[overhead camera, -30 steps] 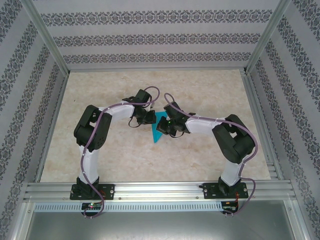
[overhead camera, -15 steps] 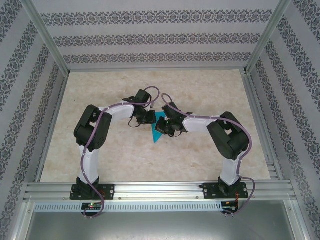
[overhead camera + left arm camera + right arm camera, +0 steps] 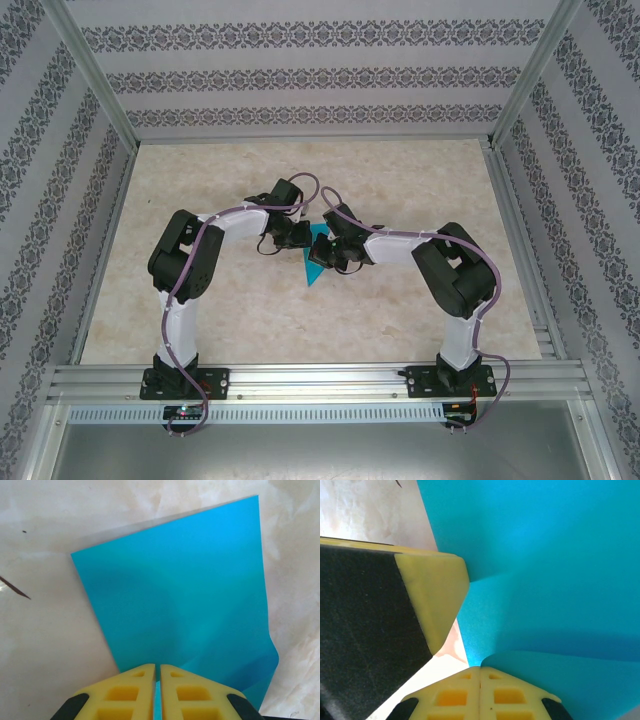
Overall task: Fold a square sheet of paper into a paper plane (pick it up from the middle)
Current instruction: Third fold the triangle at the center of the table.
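Note:
The turquoise-blue sheet of paper (image 3: 317,262) lies between both grippers on the middle of the table, its lower corner pointing toward the near edge. My left gripper (image 3: 157,666) is shut on the sheet's near edge, and the sheet (image 3: 175,595) spreads away from it, curling at the lower right. A thin strip of blue shows in the slit between its fingers. My right gripper (image 3: 480,668) is shut on a curled fold of the sheet (image 3: 545,580). The left gripper's yellow and black finger (image 3: 435,595) stands close beside it on the left. From above, the left gripper (image 3: 297,238) and right gripper (image 3: 336,254) nearly touch.
The marbled beige table (image 3: 400,180) lies open all around the arms. Patterned walls and an aluminium frame (image 3: 300,378) enclose it. A small dark mark (image 3: 15,587) lies on the table left of the sheet.
The right arm has drawn in to the left, bringing its gripper a little closer to the left gripper. The sheet's visible blue patch has narrowed. The left arm has barely moved.

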